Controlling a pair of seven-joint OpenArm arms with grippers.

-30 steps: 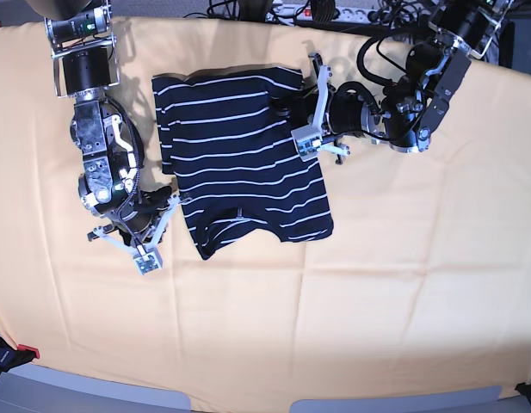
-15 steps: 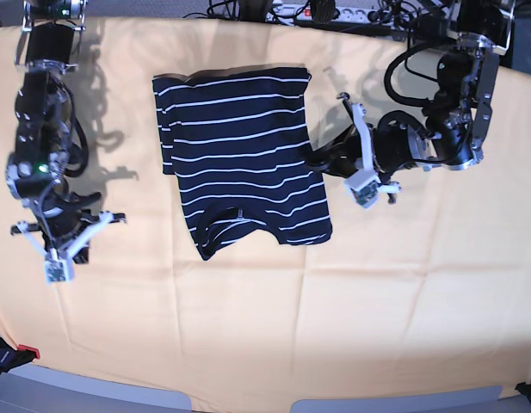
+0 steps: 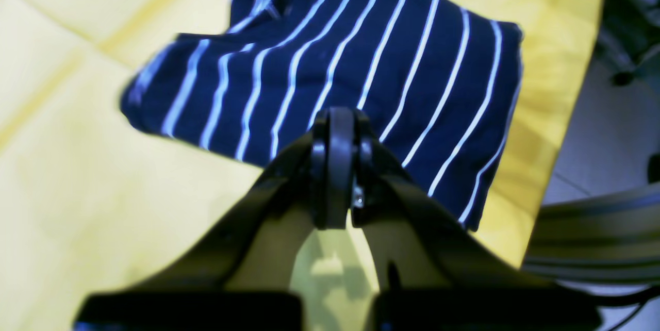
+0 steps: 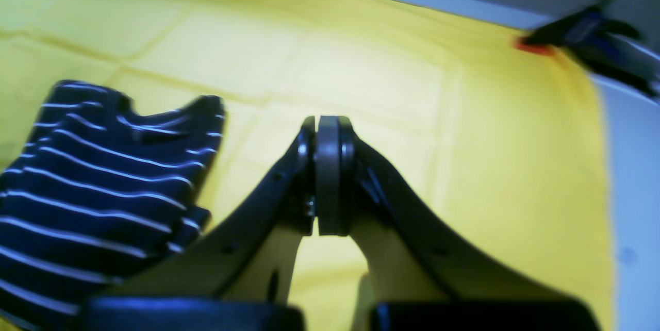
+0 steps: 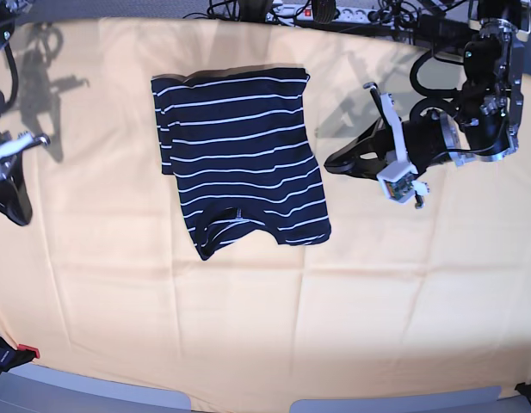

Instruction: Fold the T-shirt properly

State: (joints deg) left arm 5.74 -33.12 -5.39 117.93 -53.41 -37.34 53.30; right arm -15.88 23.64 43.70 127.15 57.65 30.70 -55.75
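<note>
The T-shirt (image 5: 239,159) lies folded into a rough rectangle on the yellow-orange cloth, dark navy with thin white stripes, its collar opening near the front edge. My left gripper (image 5: 330,163) hovers just right of the shirt's right edge, shut and empty. In the left wrist view the shut left gripper (image 3: 337,114) points at the T-shirt (image 3: 371,58). My right gripper (image 5: 21,217) is at the far left edge of the table, well away from the shirt. In the right wrist view the right gripper (image 4: 326,123) is shut over bare cloth, with the T-shirt (image 4: 98,192) off to its left.
The yellow-orange table cloth (image 5: 351,301) covers the whole table. A power strip and cables (image 5: 334,12) run along the back edge. A red-tipped clamp (image 5: 22,351) sits at the front left corner, and the clamp (image 4: 536,47) also shows in the right wrist view.
Both arms have pulled outward from the shirt: the right arm swung to the far left edge, the left arm drew back to the right. The shirt lies unchanged.
</note>
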